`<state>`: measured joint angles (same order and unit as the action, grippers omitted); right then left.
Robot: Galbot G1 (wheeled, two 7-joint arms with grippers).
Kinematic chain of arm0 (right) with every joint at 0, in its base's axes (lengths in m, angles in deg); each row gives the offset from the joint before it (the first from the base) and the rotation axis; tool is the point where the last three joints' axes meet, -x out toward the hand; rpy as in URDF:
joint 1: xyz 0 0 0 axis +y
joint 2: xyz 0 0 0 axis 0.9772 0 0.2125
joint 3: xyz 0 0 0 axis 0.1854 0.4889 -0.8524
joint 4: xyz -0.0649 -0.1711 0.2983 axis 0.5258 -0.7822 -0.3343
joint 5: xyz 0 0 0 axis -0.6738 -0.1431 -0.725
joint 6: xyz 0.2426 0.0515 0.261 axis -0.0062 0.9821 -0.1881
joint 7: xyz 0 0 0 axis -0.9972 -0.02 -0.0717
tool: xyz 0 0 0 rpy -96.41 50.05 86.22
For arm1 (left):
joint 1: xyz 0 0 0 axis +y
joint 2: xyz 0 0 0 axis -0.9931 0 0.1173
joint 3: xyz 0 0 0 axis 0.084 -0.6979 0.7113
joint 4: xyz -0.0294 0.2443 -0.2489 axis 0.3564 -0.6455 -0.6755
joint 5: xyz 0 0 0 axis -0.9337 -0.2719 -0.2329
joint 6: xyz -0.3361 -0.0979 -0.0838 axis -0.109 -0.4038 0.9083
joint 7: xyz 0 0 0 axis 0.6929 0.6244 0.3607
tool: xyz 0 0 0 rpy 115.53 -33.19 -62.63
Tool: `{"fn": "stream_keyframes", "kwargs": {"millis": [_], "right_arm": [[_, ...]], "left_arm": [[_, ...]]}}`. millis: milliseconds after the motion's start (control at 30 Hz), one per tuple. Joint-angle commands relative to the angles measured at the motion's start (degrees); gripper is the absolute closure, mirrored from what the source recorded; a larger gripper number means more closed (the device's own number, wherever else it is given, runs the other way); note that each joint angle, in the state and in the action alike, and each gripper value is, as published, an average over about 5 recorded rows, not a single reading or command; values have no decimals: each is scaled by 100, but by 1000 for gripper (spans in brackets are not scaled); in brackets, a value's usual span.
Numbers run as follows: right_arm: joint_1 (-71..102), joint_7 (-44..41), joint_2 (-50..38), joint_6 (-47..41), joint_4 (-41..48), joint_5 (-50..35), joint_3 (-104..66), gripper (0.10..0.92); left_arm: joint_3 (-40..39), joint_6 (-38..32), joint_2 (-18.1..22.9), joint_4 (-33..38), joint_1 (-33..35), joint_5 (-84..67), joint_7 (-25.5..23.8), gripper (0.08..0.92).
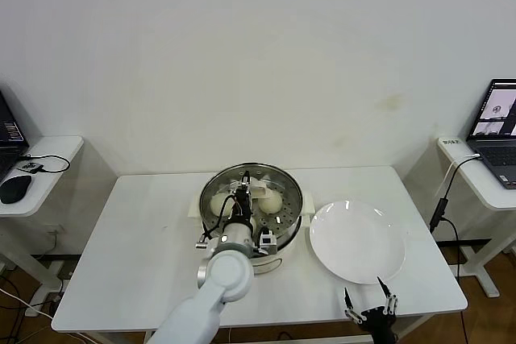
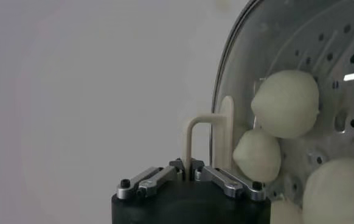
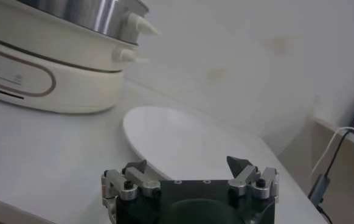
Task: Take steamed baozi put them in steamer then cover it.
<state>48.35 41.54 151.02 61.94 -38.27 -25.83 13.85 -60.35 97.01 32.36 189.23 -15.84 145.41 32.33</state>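
Two grippers: left gripper (image 2: 189, 167) pinched the cover (image 1: 251, 191) handle above the steamer (image 1: 278, 235), baozi (image 2: 286, 102) beneath; right gripper (image 3: 189, 172) spread, empty, plate (image 1: 357, 241) just ahead, white table (image 1: 145, 255), white wall.

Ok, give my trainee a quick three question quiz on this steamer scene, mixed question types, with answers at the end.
1. True or false: the left gripper is shut on the handle of the glass lid.
2. Where are the baozi? A) on the white plate B) in the steamer C) on the table
3. Fill in: the right gripper, at the table's near edge by the white plate, is ____.

Key: 1 true; 2 B; 3 open
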Motion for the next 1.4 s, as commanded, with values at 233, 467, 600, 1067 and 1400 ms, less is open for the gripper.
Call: {"fn": "stream_keyframes", "kwargs": {"millis": [233,467,600,1067,1400], "right_arm": [[25,-3,-28,1,-17,-5,18,202],[89,-21,-196,61,-116,-404,45,203],[94,-62,-265,45,-281,-928,146,202],[518,-446,-1097,-418,-888,-2562,581,203],[716,-365,-1350,-544,-1029,-2399,581,203]], "left_arm": [[317,-93,-740,1622,1176,-1283,881,546],[1466,-541,-1383,2925,2873,-3553,1851,321],[2796,-1879,-1418,3044,3988,-6299,2773,219],[4097,-4151,-524,2161,5732,-10121,3350,177],[3693,-4913,-195,1709,6068,-9429,3154,177]]}}
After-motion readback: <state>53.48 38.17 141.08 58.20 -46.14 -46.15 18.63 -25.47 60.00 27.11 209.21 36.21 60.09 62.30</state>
